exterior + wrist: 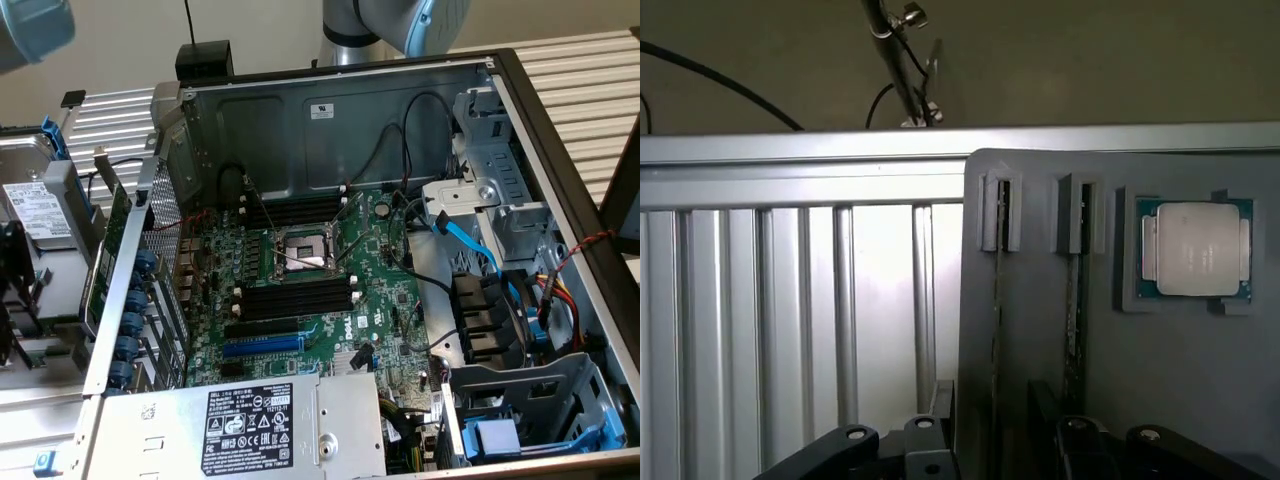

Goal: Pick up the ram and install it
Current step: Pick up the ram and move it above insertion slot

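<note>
The ram (996, 300) stood on its thin edge in a slot of a gray holder (1200, 400). A second stick (1072, 310) stood just beside it, and a square silver chip (1196, 248) sat past that. The gripper (993, 435) was wide open and held nothing, with one of its fingers (925, 445) on each side of the ram. In the exterior view, the arm (400, 20) was at 12 o'clock, above the open computer case (330, 130). Inside, black memory slots (295, 297) lay on the green board (385, 300), with a blue slot (262, 345) at 7 o'clock from them.

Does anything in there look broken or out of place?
Nothing looks damaged or spilled. The computer case lies open, its black memory slots empty; two ram sticks and a processor chip sit neatly in a gray holder.
</note>
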`<state>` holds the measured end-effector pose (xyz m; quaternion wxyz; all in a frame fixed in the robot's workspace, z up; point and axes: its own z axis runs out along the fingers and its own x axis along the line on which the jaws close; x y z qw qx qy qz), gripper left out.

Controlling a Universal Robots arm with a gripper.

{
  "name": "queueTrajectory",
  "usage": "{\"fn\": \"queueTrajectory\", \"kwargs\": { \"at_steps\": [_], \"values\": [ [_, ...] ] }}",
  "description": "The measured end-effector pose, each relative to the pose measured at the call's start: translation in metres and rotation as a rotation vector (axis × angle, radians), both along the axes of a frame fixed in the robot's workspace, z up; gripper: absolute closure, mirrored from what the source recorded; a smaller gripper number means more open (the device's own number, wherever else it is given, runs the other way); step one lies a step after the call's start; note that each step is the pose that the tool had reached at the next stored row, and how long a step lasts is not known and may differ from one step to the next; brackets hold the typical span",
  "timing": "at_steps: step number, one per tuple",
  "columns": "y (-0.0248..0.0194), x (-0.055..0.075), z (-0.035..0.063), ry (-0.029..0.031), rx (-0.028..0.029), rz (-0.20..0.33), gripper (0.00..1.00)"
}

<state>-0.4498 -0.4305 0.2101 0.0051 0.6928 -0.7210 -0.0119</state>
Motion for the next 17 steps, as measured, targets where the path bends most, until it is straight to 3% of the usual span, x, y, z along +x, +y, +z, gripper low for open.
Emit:
{"fn": "queueTrajectory", "kwargs": {
  "at_steps": [9, 17],
  "values": [
    [0.0000, -0.0001, -0.0039, 0.0016, 0.0015, 0.000, 0.58],
    [-0.0006, -0.0001, -0.0044, 0.0027, 0.0072, -0.001, 0.88]
  ]
}}
